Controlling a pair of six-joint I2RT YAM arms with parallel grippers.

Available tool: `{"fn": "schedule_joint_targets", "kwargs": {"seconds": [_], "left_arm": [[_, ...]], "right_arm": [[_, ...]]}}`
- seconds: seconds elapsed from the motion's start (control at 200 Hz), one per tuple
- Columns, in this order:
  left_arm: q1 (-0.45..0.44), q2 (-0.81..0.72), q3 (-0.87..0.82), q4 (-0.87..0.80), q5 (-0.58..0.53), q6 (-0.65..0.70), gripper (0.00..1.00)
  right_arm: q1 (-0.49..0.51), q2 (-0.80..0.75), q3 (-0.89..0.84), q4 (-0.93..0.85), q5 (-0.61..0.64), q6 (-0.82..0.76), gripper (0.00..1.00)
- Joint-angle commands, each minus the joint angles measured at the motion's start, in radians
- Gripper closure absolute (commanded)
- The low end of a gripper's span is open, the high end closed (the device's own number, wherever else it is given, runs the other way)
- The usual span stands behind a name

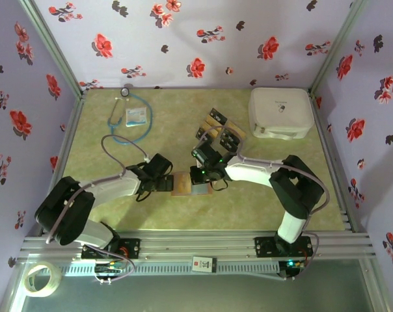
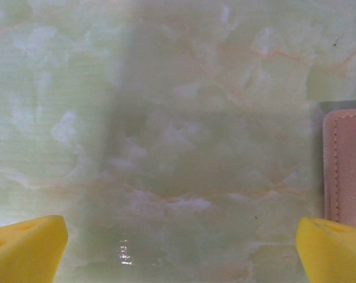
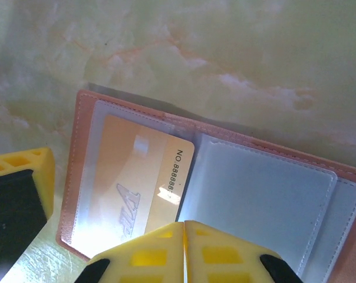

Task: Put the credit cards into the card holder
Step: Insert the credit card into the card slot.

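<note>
The card holder point(image 1: 191, 184) lies open on the table between my two grippers, with clear sleeves point(image 3: 254, 194) inside its reddish-brown cover. A gold credit card point(image 3: 145, 177) sits partly inside the left sleeve, its right end sticking out. My right gripper point(image 3: 184, 223) is shut, fingertips pressed together over the card's near edge. My left gripper point(image 2: 181, 253) stands wide open above bare table, just left of the holder's edge point(image 2: 346, 168); one of its fingers point(image 3: 19, 188) shows beside the holder. Several more credit cards point(image 1: 221, 130) lie behind the holder.
A big white case point(image 1: 281, 112) stands at the back right. A stethoscope point(image 1: 116, 110) and a white-blue packet point(image 1: 136, 117) lie at the back left. A tape roll point(image 1: 40, 278) rests in front of the rail, lower left.
</note>
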Motion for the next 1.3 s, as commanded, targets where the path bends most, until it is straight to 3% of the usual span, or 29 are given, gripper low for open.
{"fn": "schedule_joint_targets", "kwargs": {"seconds": [0.0, 1.1, 1.295], "left_arm": [[0.005, 0.017, -0.002, 0.012, 0.006, 0.023, 0.00], [0.001, 0.039, -0.026, 0.059, 0.028, 0.013, 0.00], [0.001, 0.023, -0.019, 0.051, 0.032, 0.008, 0.00]], "right_arm": [[0.008, 0.025, 0.033, 0.011, -0.019, 0.008, 0.92], [0.048, 0.134, 0.107, 0.028, -0.053, 0.030, 0.93], [0.050, 0.096, 0.102, 0.014, -0.043, 0.027, 0.93]]}}
